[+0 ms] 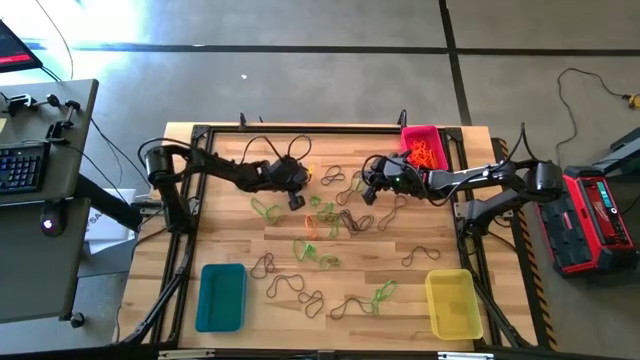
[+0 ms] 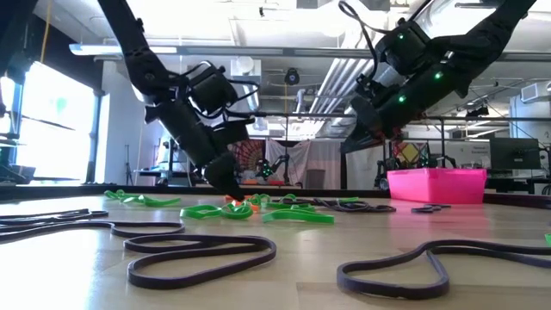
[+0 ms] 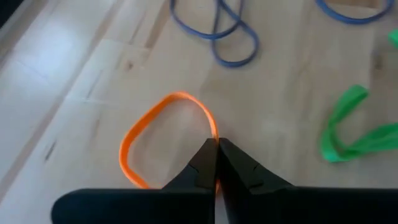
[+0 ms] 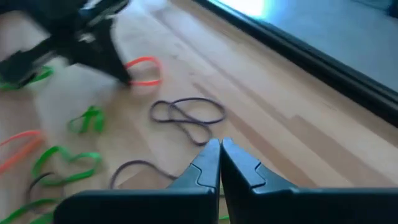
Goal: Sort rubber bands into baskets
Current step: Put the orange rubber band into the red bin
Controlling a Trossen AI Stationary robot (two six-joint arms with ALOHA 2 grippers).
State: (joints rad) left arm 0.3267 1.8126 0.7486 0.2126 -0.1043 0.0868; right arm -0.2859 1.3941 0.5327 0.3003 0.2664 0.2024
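Observation:
My left gripper (image 1: 297, 201) is down at the table's middle, shut on an orange rubber band (image 3: 163, 130), which also shows in the right wrist view (image 4: 144, 70). My right gripper (image 1: 367, 194) is shut and empty, raised above the table (image 2: 356, 143) to the right of the left one. Orange, green and dark bands (image 1: 330, 225) lie scattered on the wood. The pink basket (image 1: 410, 135) at the far right holds several orange bands (image 1: 428, 155). The teal basket (image 1: 221, 296) stands at the near left, the yellow basket (image 1: 452, 303) at the near right. My left gripper pinches one side of the orange band's loop (image 3: 215, 132) between its two fingertips. The fingers slant down from above (image 2: 225, 188). The rest of the loop spreads out flat ahead of the fingers, on or just above the wood.
Dark bands lie close to the camera in the low view (image 2: 198, 250). Green bands (image 3: 351, 127) and a dark band (image 3: 227, 37) lie near my left gripper. A raised black frame (image 1: 300, 128) borders the table's far edge.

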